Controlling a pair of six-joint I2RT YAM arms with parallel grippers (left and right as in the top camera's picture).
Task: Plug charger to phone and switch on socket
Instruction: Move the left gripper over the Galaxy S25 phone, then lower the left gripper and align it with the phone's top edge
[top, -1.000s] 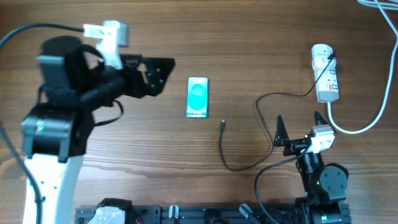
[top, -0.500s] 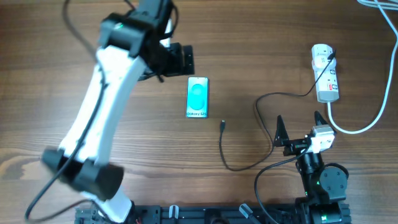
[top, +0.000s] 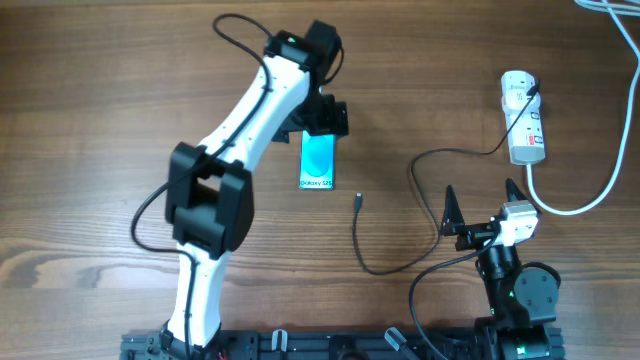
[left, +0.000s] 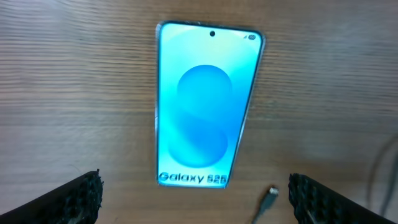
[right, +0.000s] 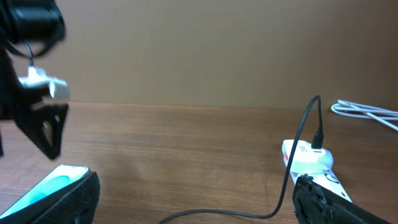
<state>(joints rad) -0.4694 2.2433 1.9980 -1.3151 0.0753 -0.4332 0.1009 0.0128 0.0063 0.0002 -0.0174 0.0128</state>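
The phone (top: 317, 163) lies flat mid-table, cyan screen up. My left gripper (top: 323, 119) is open and empty, hovering over the phone's far short edge. In the left wrist view the phone (left: 202, 106) fills the middle between the open fingers (left: 199, 208). The charger tip (top: 358, 200) lies free on the wood right of the phone, also in the left wrist view (left: 268, 196). Its black cable (top: 420, 165) runs to the socket (top: 523, 130) at the far right. My right gripper (top: 482, 208) is open and empty, near the front right, apart from the cable.
The socket's thick white cord (top: 590, 200) loops along the right edge. In the right wrist view the socket (right: 308, 158) is ahead on the right, the phone (right: 53, 183) at lower left, and the left gripper (right: 37, 118) above it.
My left arm has come down and a little to the right and now hangs over the phone. The right arm, phone and cable have not moved.
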